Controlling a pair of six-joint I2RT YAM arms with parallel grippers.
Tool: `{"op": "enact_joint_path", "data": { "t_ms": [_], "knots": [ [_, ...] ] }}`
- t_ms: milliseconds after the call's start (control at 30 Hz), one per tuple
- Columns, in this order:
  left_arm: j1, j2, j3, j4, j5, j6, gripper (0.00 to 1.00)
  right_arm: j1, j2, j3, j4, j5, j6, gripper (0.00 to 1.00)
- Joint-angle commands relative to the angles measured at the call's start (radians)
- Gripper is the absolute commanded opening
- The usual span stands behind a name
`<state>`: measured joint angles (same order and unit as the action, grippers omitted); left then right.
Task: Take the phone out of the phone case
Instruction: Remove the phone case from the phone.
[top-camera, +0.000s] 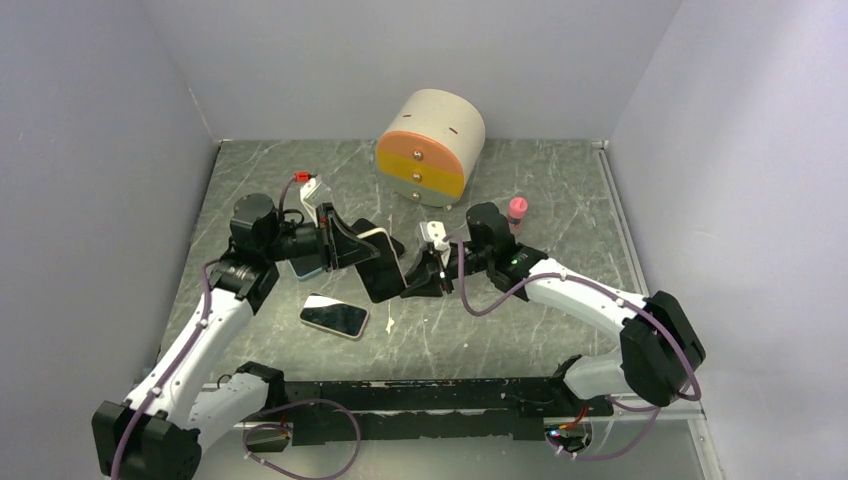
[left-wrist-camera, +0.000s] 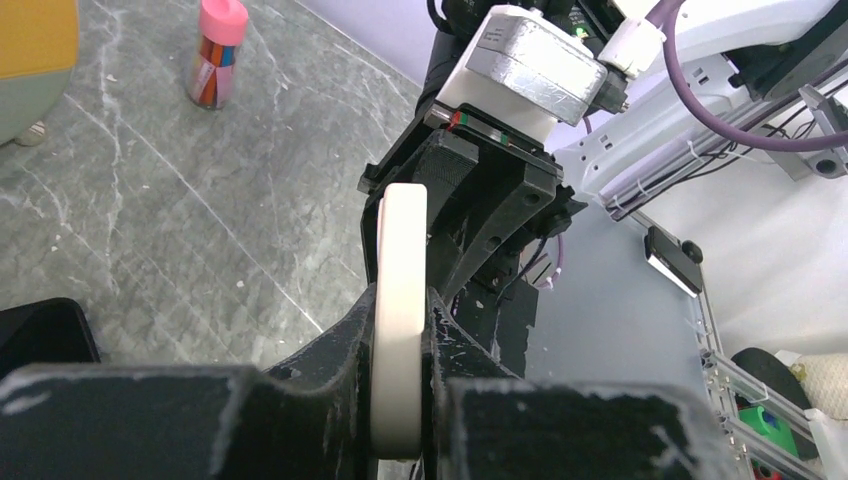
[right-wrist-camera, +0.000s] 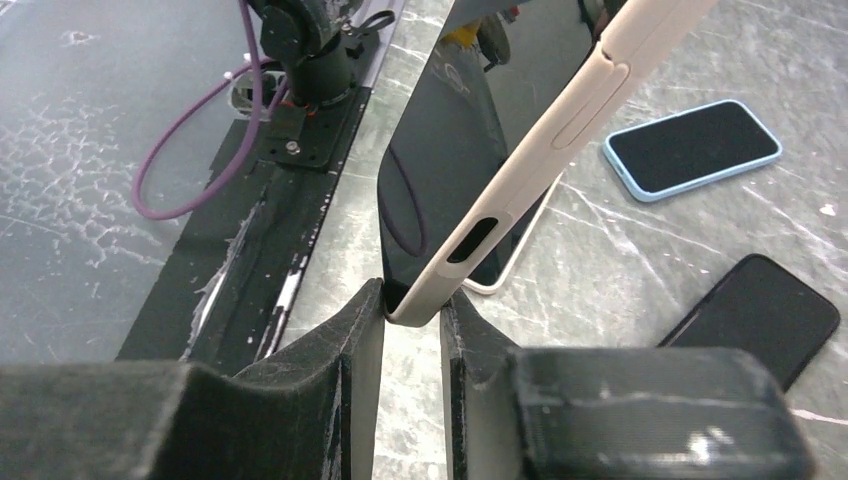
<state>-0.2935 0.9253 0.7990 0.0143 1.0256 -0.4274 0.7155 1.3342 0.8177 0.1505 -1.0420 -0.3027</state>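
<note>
Jaws of the left gripper (left-wrist-camera: 402, 312) clamped the phone case (left-wrist-camera: 400, 230) edge-on above the table (top-camera: 520, 330), right gripper (right-wrist-camera: 412, 305) pinched its corner; phone (right-wrist-camera: 480, 120) inside looked rigid and slick, case likely pliable, best peeled there.

A three-sided booth with plain, pale lavender-grey walls: a back wall (top-camera: 420, 50), a left wall (top-camera: 90, 150) and a right wall (top-camera: 740, 130), all bare and meeting in straight corners. They enclose a table (top-camera: 560, 190) topped in dark grey-green stone-look material streaked with thin white veins. A thin pale metal strip (top-camera: 620, 220) runs along the table's right edge, against the wall. Near the back wall stands a small cream drawer unit (top-camera: 430, 145) with a rounded top and drawer fronts in orange and yellow. Along the near side lies a lower, pale grey ledge (top-camera: 450, 455). The light is soft and even, casting only faint shadows.
</note>
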Motion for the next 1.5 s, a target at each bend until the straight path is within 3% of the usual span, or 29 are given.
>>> {"op": "enact_joint_path", "data": {
  "t_ms": [0, 300, 600, 800, 1100, 1267, 1367, 1467],
  "knots": [
    [0.044, 0.053, 0.076, 0.116, 0.068, -0.046, 0.03, -0.044, 0.019, 0.082, -0.024, -0.049, -0.096, 0.17],
    [0.111, 0.314, 0.19, 0.347, 0.158, -0.203, 0.03, -0.119, 0.093, 0.188, -0.112, -0.078, -0.269, 0.12],
    [0.119, 0.545, 0.38, 0.413, 0.208, -0.257, 0.03, -0.176, 0.175, 0.307, -0.277, -0.105, -0.429, 0.11],
    [0.118, 0.626, 0.361, 0.822, 0.228, -0.489, 0.02, -0.192, 0.189, 0.315, -0.291, -0.102, -0.462, 0.08],
    [0.083, 0.759, 0.233, 1.535, 0.237, -0.959, 0.03, -0.192, 0.158, 0.263, -0.1, -0.017, -0.311, 0.01],
    [0.066, 0.771, 0.181, 1.537, 0.249, -0.921, 0.02, -0.192, 0.163, 0.262, -0.009, -0.028, -0.194, 0.02],
    [0.071, 0.761, 0.164, 1.498, 0.254, -0.875, 0.03, -0.192, 0.154, 0.248, -0.018, -0.035, -0.176, 0.1],
    [0.076, 0.733, 0.15, 1.343, 0.248, -0.743, 0.03, -0.192, 0.126, 0.202, 0.007, -0.027, -0.148, 0.23]
  ]
}}
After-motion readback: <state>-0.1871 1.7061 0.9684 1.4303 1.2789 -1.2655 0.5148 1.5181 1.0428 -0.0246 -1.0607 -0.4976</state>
